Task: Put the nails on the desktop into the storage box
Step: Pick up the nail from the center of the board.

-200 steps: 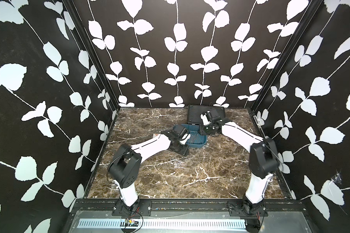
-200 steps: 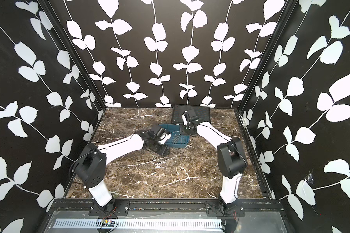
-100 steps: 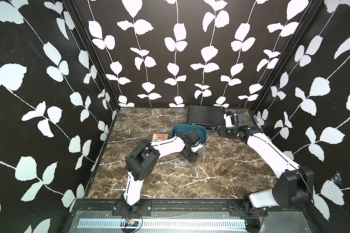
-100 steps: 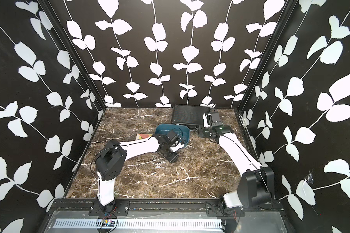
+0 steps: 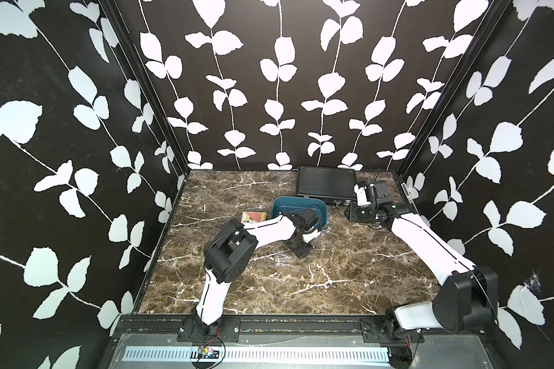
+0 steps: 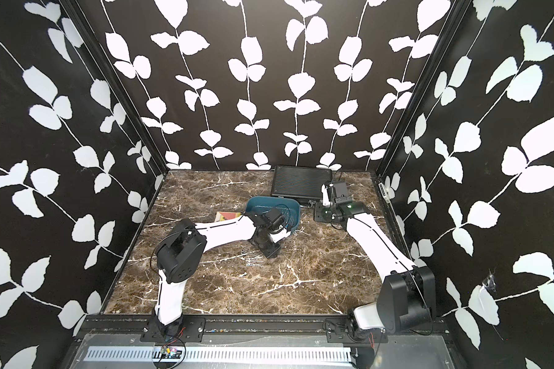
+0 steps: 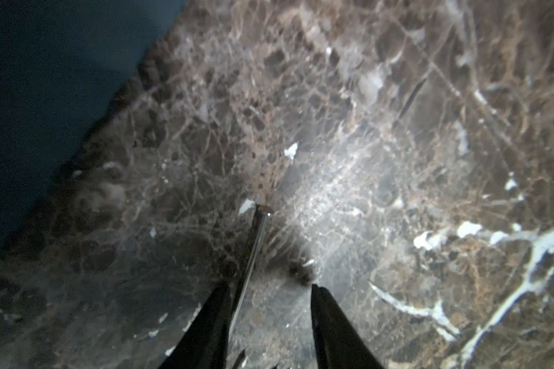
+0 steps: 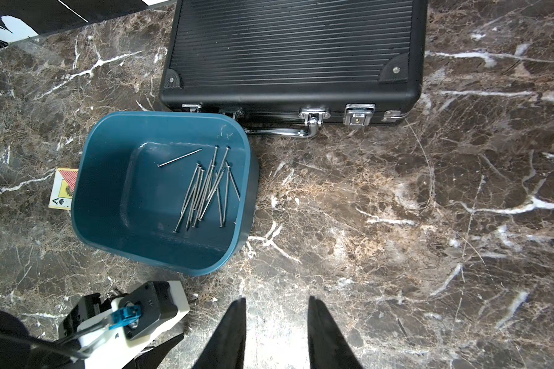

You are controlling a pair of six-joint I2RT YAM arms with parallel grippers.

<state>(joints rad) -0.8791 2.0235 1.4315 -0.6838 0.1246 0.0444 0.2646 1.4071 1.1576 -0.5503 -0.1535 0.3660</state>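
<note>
The left pincer (image 7: pixel 269 287) points down at the surface (image 7: pixel 397 159) with its jaws apart and nothing gripped. One nail (image 7: pixel 253 255) lies on the surface between the jaws, close against one finger (image 7: pixel 211 319); whether the two touch I cannot tell. In both top views a few loose nails (image 5: pixel 282 259) (image 6: pixel 253 260) lie scattered just beside this pincer, on the robot's left of it.

The box (image 8: pixel 109 191) stands just beyond the left pincer, away from the robot, and near the right pincer (image 8: pixel 276 298), on the robot's left of that one. More nails (image 8: pixel 205 185) lie inside it, most bunched roughly parallel on the part of the floor nearer the right pincer, and one lies crosswise apart from them.

The right pincer hangs over bare surface, jaws apart, with nothing between them. The case (image 8: pixel 291 48) lies past the box from the left pincer, its latched edge just beside the box rim. A card box (image 8: pixel 63 188) lies on the far side of the box from the right pincer, partly hidden by the rim.
</note>
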